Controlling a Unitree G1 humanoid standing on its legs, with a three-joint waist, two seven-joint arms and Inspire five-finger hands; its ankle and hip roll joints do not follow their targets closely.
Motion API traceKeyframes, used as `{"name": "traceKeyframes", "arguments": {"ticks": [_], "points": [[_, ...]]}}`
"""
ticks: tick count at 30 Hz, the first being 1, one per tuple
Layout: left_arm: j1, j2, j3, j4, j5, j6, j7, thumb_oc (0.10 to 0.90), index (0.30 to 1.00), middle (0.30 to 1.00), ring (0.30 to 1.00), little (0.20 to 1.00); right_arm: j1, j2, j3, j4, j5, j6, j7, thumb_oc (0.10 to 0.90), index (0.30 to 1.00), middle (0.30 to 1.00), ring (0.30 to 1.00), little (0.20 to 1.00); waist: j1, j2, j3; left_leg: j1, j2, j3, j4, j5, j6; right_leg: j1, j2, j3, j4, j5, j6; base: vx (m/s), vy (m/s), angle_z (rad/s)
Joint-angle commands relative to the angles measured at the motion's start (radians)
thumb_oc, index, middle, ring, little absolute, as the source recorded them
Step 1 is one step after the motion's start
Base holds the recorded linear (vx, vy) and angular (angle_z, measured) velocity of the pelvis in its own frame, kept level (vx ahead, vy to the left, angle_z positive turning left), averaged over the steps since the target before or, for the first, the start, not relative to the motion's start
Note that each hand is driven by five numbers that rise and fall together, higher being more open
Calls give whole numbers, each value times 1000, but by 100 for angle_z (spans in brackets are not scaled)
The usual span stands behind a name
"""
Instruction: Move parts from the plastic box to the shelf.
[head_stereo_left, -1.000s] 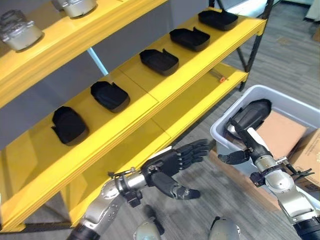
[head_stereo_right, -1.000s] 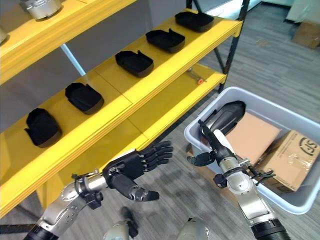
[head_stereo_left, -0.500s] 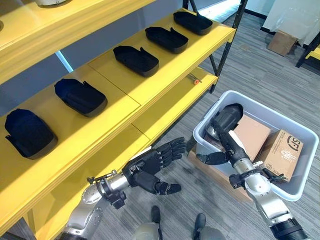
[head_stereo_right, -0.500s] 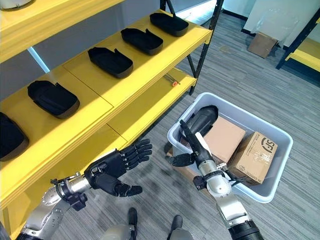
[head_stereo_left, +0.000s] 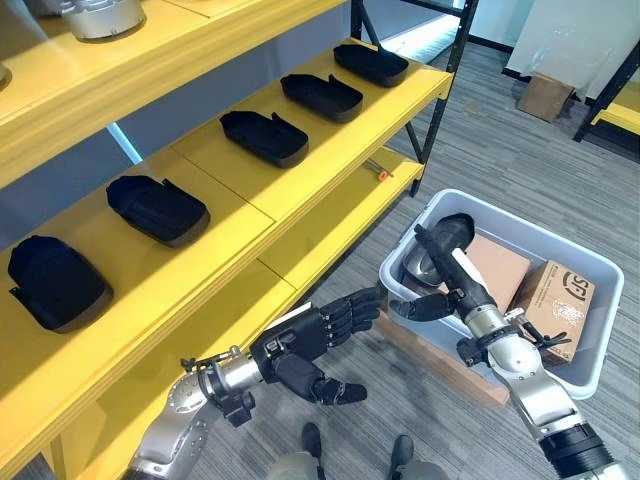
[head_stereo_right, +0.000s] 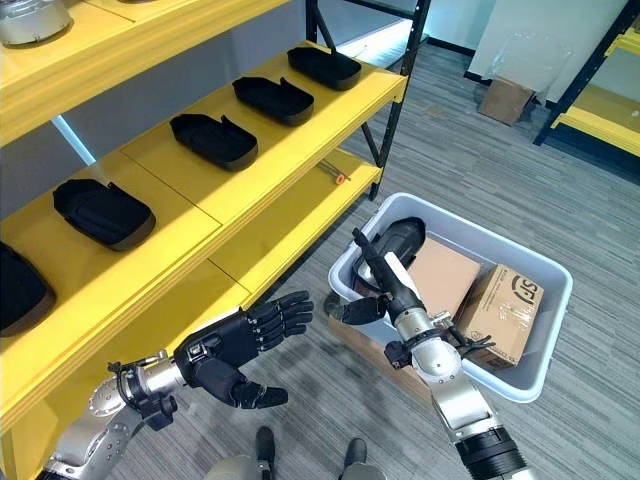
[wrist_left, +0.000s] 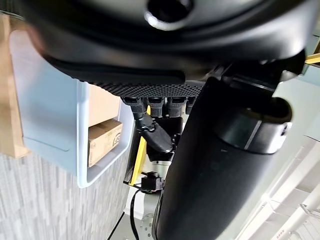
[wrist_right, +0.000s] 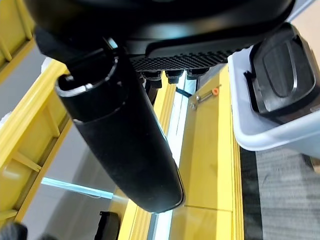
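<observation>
**Both hands free beside the plastic box**

The plastic box (head_stereo_left: 590, 262) sits on a cardboard box beside the yellow shelf (head_stereo_left: 300, 190). A black part (head_stereo_left: 432, 262) lies inside the box, next to two cardboard boxes (head_stereo_left: 555, 300). The right hand (head_stereo_left: 440, 285) hangs over the box's near corner, fingers straight, thumb out. The left hand (head_stereo_left: 300, 345) hovers beside the box, fingers spread, holding nothing

Leftmost black part (head_stereo_right: 15, 290) cut off by edge.

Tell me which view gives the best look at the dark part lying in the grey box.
The right wrist view: the dark part shows close up inside the grey box. Both eye views show it smaller, partly behind the right robot hand. The left wrist view shows only the box.
</observation>
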Motion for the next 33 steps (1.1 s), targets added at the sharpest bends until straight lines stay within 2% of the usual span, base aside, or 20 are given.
{"name": "traceKeyframes", "arguments": {"ticks": [1,2,3,5,6,7,8,9,11,12,13,18,21,27,33], "points": [[4,30,25,-76,-64,-121,-31,900,1000,1000,1000,1000,-103,-46,-78,-30,-24,-121,-25,900,1000,1000,1000,1000,17,-17,-63,-5,23,88,-2,-23,26,-17,30,-57,329,-106,18,37,178,-2],[8,32,29,-75,-68,-120,-36,900,1000,1000,1000,1000,-97,-49,-81,-32,-27,-121,-24,900,1000,1000,1000,1000,16,-17,-61,-2,18,86,-3,-27,33,-34,26,-54,379,-93,24,73,238,-1],[22,35,42,-75,-61,-119,-50,900,1000,1000,1000,1000,-65,-62,-95,-50,-38,-127,-19,900,1000,1000,1000,1000,5,-20,-48,17,0,70,-4,-44,51,-113,19,-21,554,-35,46,82,214,-3],[27,36,41,-78,-60,-122,-43,900,1000,1000,1000,1000,-28,-75,-114,-63,-48,-131,0,900,1000,1000,1000,1000,-12,-25,-39,40,-4,56,-14,-50,55,-161,6,13,582,-1,51,94,9,27],[12,38,31,-85,-77,-125,-25,900,1000,1000,1000,1000,-3,-77,-134,-64,-78,-150,2,900,1000,1000,1000,1000,-25,-36,-36,48,17,46,-19,-53,35,-160,-47,45,368,42,52,72,-215,48],[9,38,30,-86,-77,-124,-23,900,1000,1000,1000,1000,-1,-77,-135,-66,-83,-150,1,900,1000,1000,1000,1000,-26,-36,-37,46,21,45,-20,-52,32,-158,-49,46,334,52,52,86,-370,45],[-4,36,25,-87,-72,-118,-14,900,1000,1000,1000,1000,6,-71,-138,-74,-103,-144,-9,900,1000,1000,1000,1000,-33,-41,-38,47,28,36,-21,-53,21,-155,-81,72,218,99,63,72,-249,35],[-10,38,22,-90,-73,-112,-7,900,1000,1000,1000,1000,9,-68,-140,-83,-105,-135,-11,900,1000,1000,1000,1000,-37,-43,-39,48,34,32,-20,-56,13,-144,-96,79,156,116,71,138,-362,25],[-14,47,9,-81,-64,-113,22,900,1000,1000,1000,1000,7,-62,-139,-96,-109,-103,-9,900,1000,1000,1000,1000,-40,-51,-35,59,57,22,-12,-72,-3,-142,-153,109,87,220,111,131,-349,14],[-13,50,11,-79,-62,-112,22,900,1000,1000,1000,1000,4,-65,-143,-91,-108,-103,-3,900,1000,1000,1000,1000,-38,-51,-36,59,67,22,-8,-73,-10,-130,-152,106,63,193,112,92,-329,16],[-9,54,10,-76,-61,-117,19,900,1000,1000,1000,1000,-4,-75,-149,-78,-106,-109,7,900,1000,1000,1000,1000,-30,-50,-39,55,85,30,-4,-69,-23,-104,-145,73,27,158,110,63,-248,11],[16,56,19,-104,-51,-116,41,900,1000,1000,1000,1000,-61,-115,-136,-43,-144,-119,22,900,1000,1000,1000,1000,9,-47,-32,53,137,71,2,-45,-67,-80,-151,-52,17,121,114,76,-285,-7],[24,55,31,-123,-76,-102,29,900,1000,1000,1000,1000,-96,-147,-127,-42,-167,-104,34,900,1000,1000,1000,1000,14,-38,-34,61,165,93,-20,-17,-84,-70,-134,-91,29,74,111,104,-201,-34],[32,66,35,-149,-84,-74,35,900,1000,1000,1000,1000,-163,-220,-113,-10,-220,-79,29,900,1000,1000,1000,1000,-1,-16,-36,67,210,96,-56,36,-107,-76,-84,-98,76,1,69,82,-148,-3],[65,100,52,-149,-116,-53,12,900,1000,1000,1000,1000,-162,-299,-117,4,-287,-110,1,900,1000,1000,1000,1000,-20,-5,-50,89,225,96,-82,70,-118,-50,-52,-82,99,-39,37,117,-106,-2]]}}
